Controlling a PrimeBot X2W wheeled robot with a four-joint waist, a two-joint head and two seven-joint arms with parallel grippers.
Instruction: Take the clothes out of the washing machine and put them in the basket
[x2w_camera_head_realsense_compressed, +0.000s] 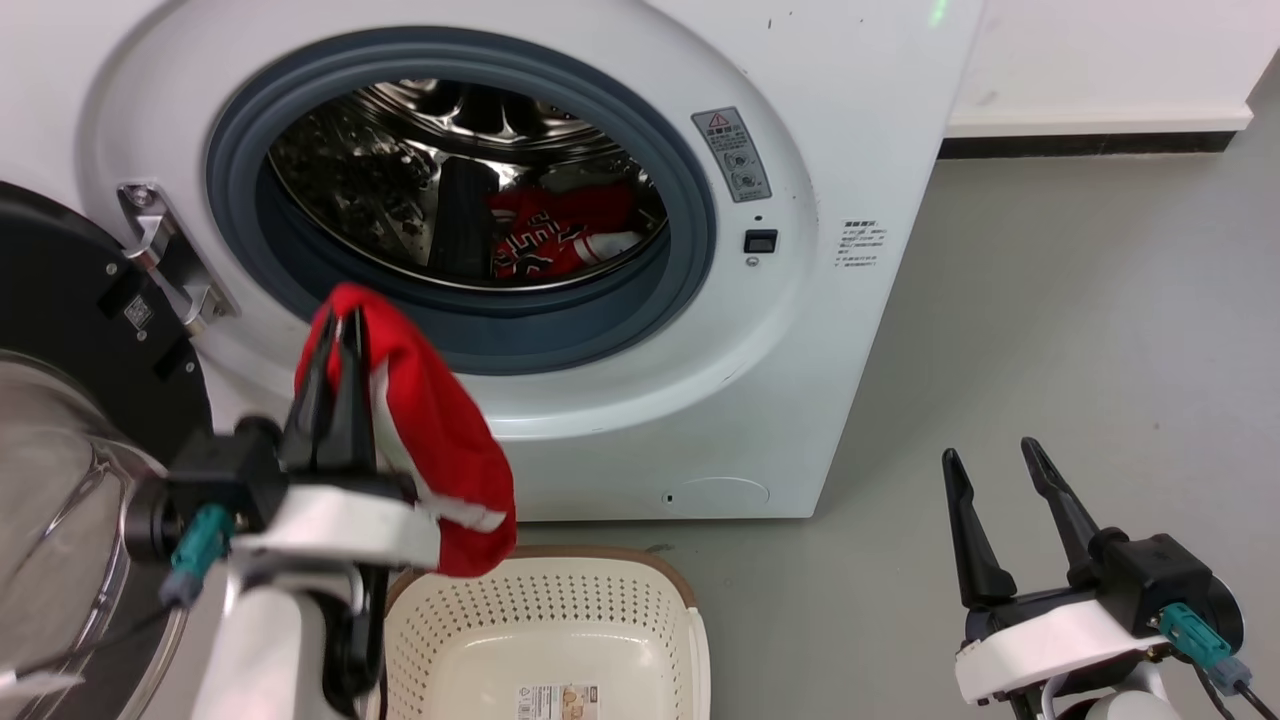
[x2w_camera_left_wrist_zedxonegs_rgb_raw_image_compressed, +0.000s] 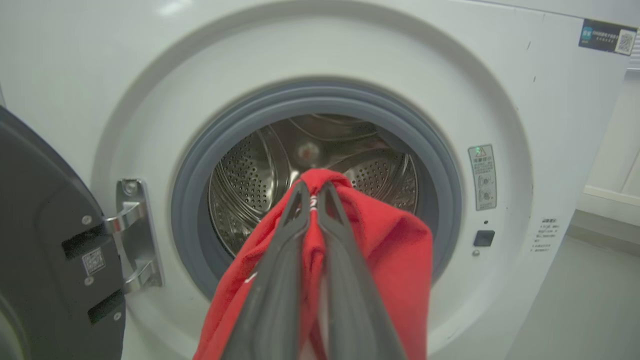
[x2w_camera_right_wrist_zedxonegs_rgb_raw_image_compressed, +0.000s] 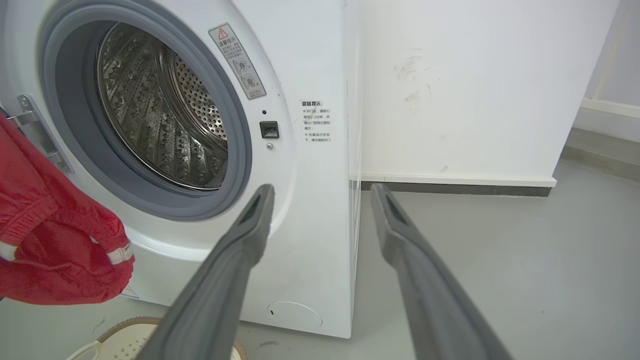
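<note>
My left gripper (x2w_camera_head_realsense_compressed: 335, 322) is shut on a red garment with white trim (x2w_camera_head_realsense_compressed: 440, 450), which hangs from its fingertips in front of the washing machine (x2w_camera_head_realsense_compressed: 800, 330) and above the back rim of the cream basket (x2w_camera_head_realsense_compressed: 690, 620). The same garment (x2w_camera_left_wrist_zedxonegs_rgb_raw_image_compressed: 395, 260) drapes over the closed fingers in the left wrist view and shows at the left edge (x2w_camera_right_wrist_zedxonegs_rgb_raw_image_compressed: 55, 250) of the right wrist view. Another red garment with lettering (x2w_camera_head_realsense_compressed: 560, 235) lies inside the steel drum. My right gripper (x2w_camera_head_realsense_compressed: 990, 450) stands open over the floor at the lower right, holding nothing.
The washer's black-framed glass door (x2w_camera_head_realsense_compressed: 60, 420) is swung open at the left, close to my left arm. Its hinge bracket (x2w_camera_head_realsense_compressed: 165, 255) juts from the front panel. Grey floor (x2w_camera_head_realsense_compressed: 1080, 350) runs to the right, bounded by a white wall with a dark skirting (x2w_camera_head_realsense_compressed: 1090, 140).
</note>
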